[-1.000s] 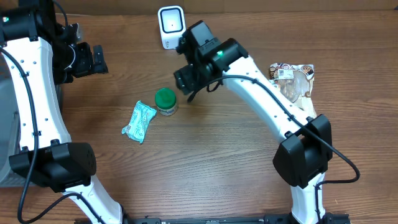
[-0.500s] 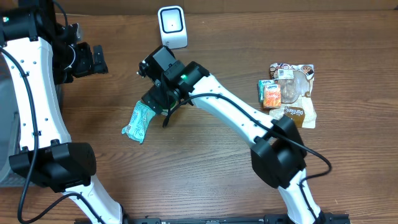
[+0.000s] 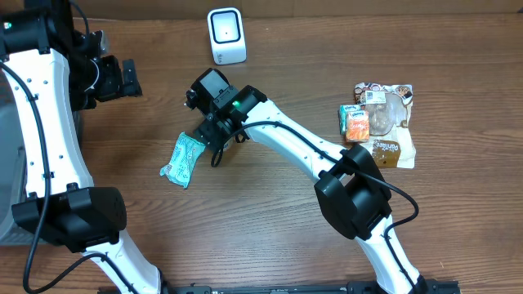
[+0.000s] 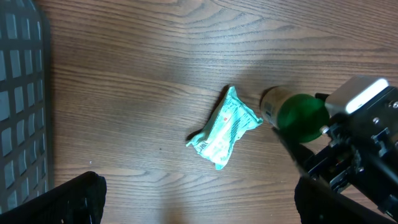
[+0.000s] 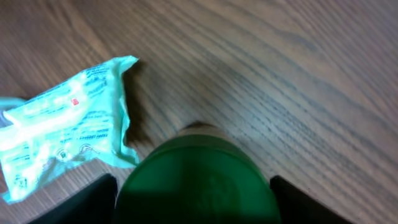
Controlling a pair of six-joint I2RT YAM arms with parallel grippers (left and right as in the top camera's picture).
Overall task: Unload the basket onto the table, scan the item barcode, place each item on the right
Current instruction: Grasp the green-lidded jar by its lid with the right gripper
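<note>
Green plastic fills the right wrist view: the jar's lid (image 5: pixel 199 177) sits between the two jaws of the right pincer (image 5: pixel 193 199), which stand close against its sides. Whether they already press on it I cannot tell. The jar (image 4: pixel 292 115) stands upright on the desk (image 3: pixel 270 212), and the step in hand looks like the grasp on it. Next the jaws need to close firmly on the lid, then lift straight up and carry the jar to the scanner (image 3: pixel 226 35), which stands beyond the jar near the desk's far edge. No barcode shows on the jar, so it may need turning before the scanner can read it. A teal packet (image 3: pixel 183 159) lies just beside the jar, toward the left arm, near enough that a finger could brush it on closing or lifting. Between jar and scanner the wood is bare, leaving room for the carry. A pile of snacks (image 3: pixel 380 122) lies well apart from the jar on the other side. The left pincer (image 3: pixel 127 79) hangs well apart from the jar, wide open and holding nothing.
</note>
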